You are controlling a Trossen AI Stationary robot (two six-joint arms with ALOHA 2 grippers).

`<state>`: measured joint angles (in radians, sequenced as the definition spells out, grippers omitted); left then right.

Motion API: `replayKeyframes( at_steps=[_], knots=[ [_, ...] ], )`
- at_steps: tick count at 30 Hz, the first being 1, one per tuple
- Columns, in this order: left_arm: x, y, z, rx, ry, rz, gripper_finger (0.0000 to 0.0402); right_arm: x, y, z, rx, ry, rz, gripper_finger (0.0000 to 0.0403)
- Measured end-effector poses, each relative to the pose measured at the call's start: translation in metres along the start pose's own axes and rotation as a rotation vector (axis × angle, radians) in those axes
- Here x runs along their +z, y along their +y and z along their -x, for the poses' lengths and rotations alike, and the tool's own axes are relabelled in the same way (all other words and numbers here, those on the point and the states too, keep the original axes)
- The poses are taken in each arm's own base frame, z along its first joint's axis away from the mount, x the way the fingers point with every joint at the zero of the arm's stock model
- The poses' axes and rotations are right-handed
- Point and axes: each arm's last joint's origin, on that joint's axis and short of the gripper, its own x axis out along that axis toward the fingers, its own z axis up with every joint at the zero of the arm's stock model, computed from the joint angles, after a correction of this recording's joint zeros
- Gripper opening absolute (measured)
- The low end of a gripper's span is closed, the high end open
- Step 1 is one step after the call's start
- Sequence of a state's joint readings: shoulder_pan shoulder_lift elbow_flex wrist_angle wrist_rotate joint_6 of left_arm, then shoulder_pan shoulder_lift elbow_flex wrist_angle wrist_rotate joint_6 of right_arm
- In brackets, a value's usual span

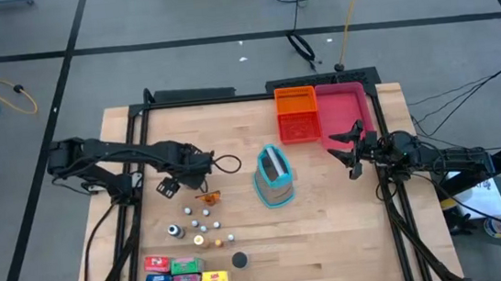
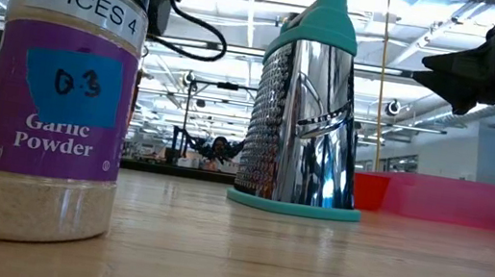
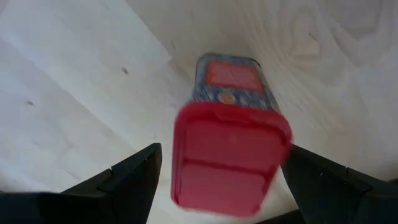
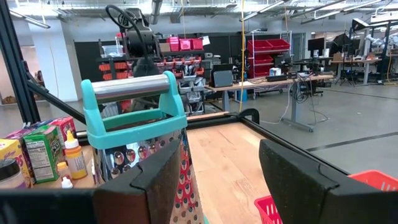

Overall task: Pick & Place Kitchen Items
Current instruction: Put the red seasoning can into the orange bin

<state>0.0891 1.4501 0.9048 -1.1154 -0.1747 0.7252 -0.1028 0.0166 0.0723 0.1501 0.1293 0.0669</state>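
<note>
Left of the grater [image 1: 275, 176], the left pincer [image 1: 166, 186] hangs low over the bench [image 1: 333, 234], fingers spread around a red-lidded spice bottle [image 3: 229, 155] without pressing it; likely lined up for a grasp. The other kitchen items [image 1: 197, 252], small jars and coloured boxes, sit just left of and nearer than the grater. Right of the grater, the right pincer [image 1: 353, 149] waits open, empty, beside the pink tray [image 1: 344, 108]. Orange tray [image 1: 297, 113] adjoins it.
</note>
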Motion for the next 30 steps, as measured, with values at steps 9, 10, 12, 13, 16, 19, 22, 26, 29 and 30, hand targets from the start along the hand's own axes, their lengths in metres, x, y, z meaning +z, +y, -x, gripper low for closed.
replayKeyframes(
  at_steps=[9, 10, 12, 13, 16, 19, 22, 26, 29, 30],
  knots=[
    [0.0, 0.002, -0.016, -0.016, -0.016, 0.026, 0.0269, 0.0, 0.0, 0.0, 0.0, 0.0, 0.0, 0.021],
    [0.0, 0.002, -0.015, -0.016, -0.016, 0.04, 0.025, 0.0, 0.0, 0.0, 0.0, 0.0, 0.0, 0.021],
    [0.0, 0.002, -0.015, -0.015, -0.015, 0.061, 0.0211, 0.0, 0.0, 0.0, 0.0, 0.0, 0.0, 0.021],
    [0.0, 0.002, -0.015, -0.014, -0.015, 0.07, 0.0202, 0.0, 0.0, 0.0, 0.0, 0.0, 0.0, 0.021],
    [0.0, 0.002, -0.015, -0.014, -0.014, 0.095, 0.0202, 0.0, 0.0, 0.0, 0.0, 0.0, 0.0, 0.021],
    [0.0, 0.002, -0.015, -0.014, -0.014, 0.143, 0.0202, 0.0, 0.0, 0.0, 0.0, 0.0, 0.0, 0.021],
    [-0.001, 0.002, -0.015, -0.015, -0.012, 0.225, 0.0202, 0.0, 0.0, 0.0, 0.0, 0.0, 0.0, 0.021],
    [-0.003, 0.0, -0.014, -0.026, -0.002, 0.26, 0.0202, 0.0, 0.0, 0.0, 0.0, 0.0, 0.0, 0.021],
    [-0.005, -0.001, -0.009, -0.036, 0.016, 0.279, 0.0202, 0.0, 0.0, 0.0, 0.0, -0.001, 0.0, 0.021],
    [-0.007, -0.001, -0.006, -0.031, 0.023, 0.291, 0.0202, 0.0, 0.0, 0.0, 0.0, -0.002, 0.0, 0.021]
  ],
)
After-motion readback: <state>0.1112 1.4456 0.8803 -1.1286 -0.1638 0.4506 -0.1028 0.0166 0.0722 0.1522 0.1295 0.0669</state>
